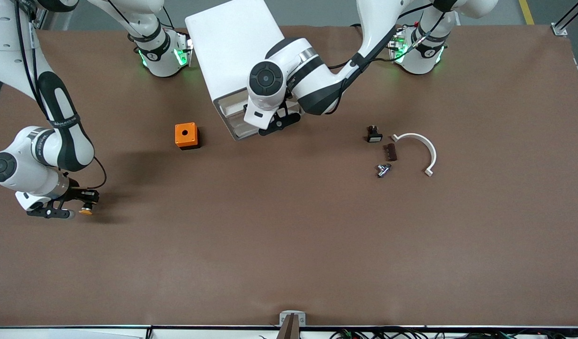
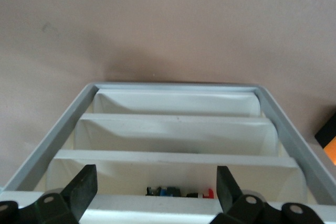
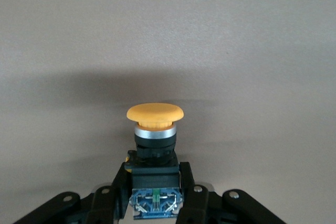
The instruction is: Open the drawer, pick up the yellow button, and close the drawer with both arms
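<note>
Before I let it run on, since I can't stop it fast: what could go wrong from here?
The left gripper is open at the cabinet front, its fingers apart and holding nothing; a skewed push could slide the cabinet rather than shut the drawer. The right gripper pinches only the button rear end, so a jolt might drop it.
</note>
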Robot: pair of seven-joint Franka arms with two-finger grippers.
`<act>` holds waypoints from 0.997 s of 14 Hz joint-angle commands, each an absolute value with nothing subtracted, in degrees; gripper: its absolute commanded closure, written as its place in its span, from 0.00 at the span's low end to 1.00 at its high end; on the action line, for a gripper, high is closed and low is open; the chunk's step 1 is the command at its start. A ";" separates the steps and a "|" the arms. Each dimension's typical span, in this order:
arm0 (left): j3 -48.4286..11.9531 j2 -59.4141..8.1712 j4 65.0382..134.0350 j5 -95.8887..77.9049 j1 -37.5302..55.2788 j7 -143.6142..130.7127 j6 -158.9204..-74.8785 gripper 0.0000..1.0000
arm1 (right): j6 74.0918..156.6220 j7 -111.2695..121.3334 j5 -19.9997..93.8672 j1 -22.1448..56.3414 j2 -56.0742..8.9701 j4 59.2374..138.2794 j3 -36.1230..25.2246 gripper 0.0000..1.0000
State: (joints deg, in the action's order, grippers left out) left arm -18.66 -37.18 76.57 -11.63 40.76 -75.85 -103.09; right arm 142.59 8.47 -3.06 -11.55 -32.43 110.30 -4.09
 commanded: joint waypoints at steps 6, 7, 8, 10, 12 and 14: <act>-19.51 -38.06 76.03 -16.17 42.27 -76.03 -102.57 0.00 | 144.58 8.96 -3.08 -12.74 -34.45 109.78 -2.20 0.97; -19.51 -38.06 76.03 -16.17 42.62 -76.03 -102.57 0.00 | 144.49 9.05 -3.08 -12.57 -34.45 109.78 -2.20 0.70; -19.42 -38.06 76.03 -16.17 42.71 -76.03 -102.74 0.00 | 144.32 9.05 -3.08 -12.48 -34.45 109.78 -2.20 0.26; -19.34 -37.97 76.03 -15.56 42.54 -76.03 -102.74 0.00 | 144.23 9.14 -3.08 -12.66 -34.45 109.78 -2.11 0.00; -19.34 -37.88 76.03 -15.29 42.10 -76.11 -102.74 0.00 | 144.05 10.63 -3.08 -12.92 -34.37 109.60 -2.11 0.00; -18.72 -37.62 75.94 -15.03 41.84 -76.11 -102.83 0.00 | 143.53 10.99 -2.99 -12.83 -34.10 109.16 -2.11 0.00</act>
State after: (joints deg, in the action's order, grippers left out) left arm -18.68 -37.63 76.60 -13.95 41.81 -75.58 -102.75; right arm 143.94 9.60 -3.11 -11.56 -33.98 110.08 -3.18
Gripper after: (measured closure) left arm 0.000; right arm 0.057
